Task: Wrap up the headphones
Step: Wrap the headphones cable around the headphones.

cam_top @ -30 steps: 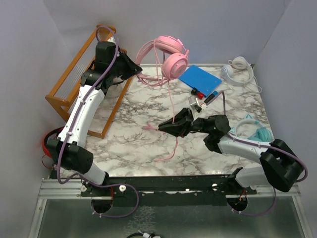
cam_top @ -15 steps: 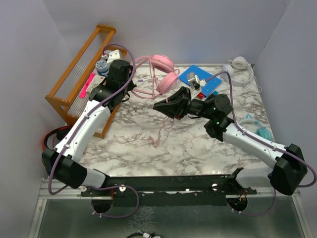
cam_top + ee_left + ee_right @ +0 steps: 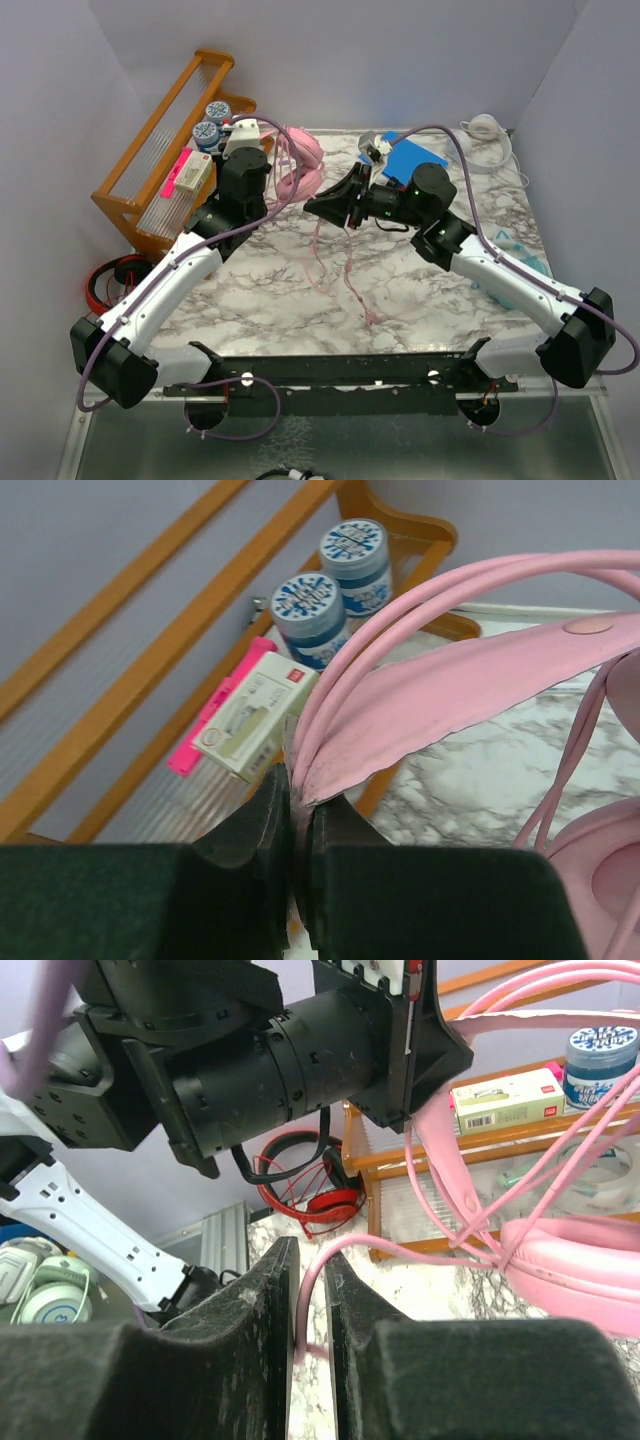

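**Item 1, pink headphones** (image 3: 303, 165): held at 11 o'clock above the marble table (image 3: 250, 290), just beside the wooden rack (image 3: 150, 150). Gripped by the headband (image 3: 450, 680), ear cup (image 3: 570, 1270) hanging below it. Lifted clear of the marble.

**Item 2, left gripper** (image 3: 297, 780): jaws pressed together on the headband's edge, with pink band filling the slit between the pads. Reached in from 7 o'clock.

**Item 3, right gripper** (image 3: 310, 1280): jaws closed narrowly on the pink cable (image 3: 358, 297), with the cord seen running between the two fingers. Positioned at 3 o'clock of the pink pair and pointed toward 9 o'clock, facing the left wrist.

**Item 4, pink cable:** hung from the right gripper and trailed toward 6 o'clock, loose end lying on the marble near the table's middle.

**Item 5, white headphones** (image 3: 483, 133): lay at 1 o'clock in the far right corner, well apart from both grippers.

**Item 6, teal headphones** (image 3: 527, 268): lay at 4 o'clock by the right edge, partly hidden behind the right arm.

**Sundries:**
- blue pad (image 3: 418, 158) at 12 o'clock, behind the right wrist.
- two round tins (image 3: 310, 605), white box (image 3: 258, 715) and pink flat piece (image 3: 205, 740), shelved in the rack.
- red-and-black headphones (image 3: 113, 283) at 8 o'clock, off the table's left edge.
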### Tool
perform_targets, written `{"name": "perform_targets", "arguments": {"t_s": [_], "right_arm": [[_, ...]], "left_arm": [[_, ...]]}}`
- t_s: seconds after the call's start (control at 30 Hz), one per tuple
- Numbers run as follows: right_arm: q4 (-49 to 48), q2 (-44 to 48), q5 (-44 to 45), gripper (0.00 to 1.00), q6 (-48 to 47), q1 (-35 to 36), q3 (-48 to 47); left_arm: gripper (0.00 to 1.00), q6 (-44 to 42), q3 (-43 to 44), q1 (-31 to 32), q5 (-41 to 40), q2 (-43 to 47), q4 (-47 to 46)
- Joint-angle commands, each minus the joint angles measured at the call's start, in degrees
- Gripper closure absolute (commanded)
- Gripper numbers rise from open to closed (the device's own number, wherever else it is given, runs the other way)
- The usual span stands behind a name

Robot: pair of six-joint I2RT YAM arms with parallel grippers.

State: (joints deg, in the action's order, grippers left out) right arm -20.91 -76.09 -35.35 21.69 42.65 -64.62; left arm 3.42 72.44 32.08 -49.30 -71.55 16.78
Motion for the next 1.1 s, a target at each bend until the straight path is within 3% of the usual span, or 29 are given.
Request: {"name": "perform_targets", "arguments": {"t_s": [0.0, 0.3, 0.53, 0.6, 0.73, 0.93, 1.07], "right_arm": [[0.27, 4.17, -0.83, 0.75, -1.03, -0.2, -1.9], [-4.36, 6.6, -1.64, 0.8, 7.73, -3.06, -1.11], [9.02, 7.77, 5.63, 0.79, -4.54, -3.89, -0.85], [9.37, 9.11, 8.69, 0.74, -7.23, -3.87, 2.36], [-1.75, 12.93, 14.5, 0.58, -10.01, -3.89, 15.76], [-7.5, 13.5, 22.17, 0.55, -13.23, -3.89, 22.12], [-18.21, 16.22, 25.93, 0.47, -11.61, -3.89, 29.69]], "left_arm": [[1.0, -17.17, -4.05, 0.47, -11.5, 2.05, -16.2], [1.0, -24.76, -7.47, 0.78, -9.64, 1.26, -20.87], [1.0, -18.63, -4.54, 0.77, -5.48, 2.42, -16.86], [1.0, -15.82, -3.18, 0.75, -4.95, 3.04, -14.81], [1.0, -5.14, 5.25, 0.75, -2.25, 2.38, -4.78], [1.0, 9.27, 15.08, 0.68, 12.23, 1.34, 9.05], [1.0, 15.69, 22.24, 0.25, 20.07, -1.33, 16.86]]}}
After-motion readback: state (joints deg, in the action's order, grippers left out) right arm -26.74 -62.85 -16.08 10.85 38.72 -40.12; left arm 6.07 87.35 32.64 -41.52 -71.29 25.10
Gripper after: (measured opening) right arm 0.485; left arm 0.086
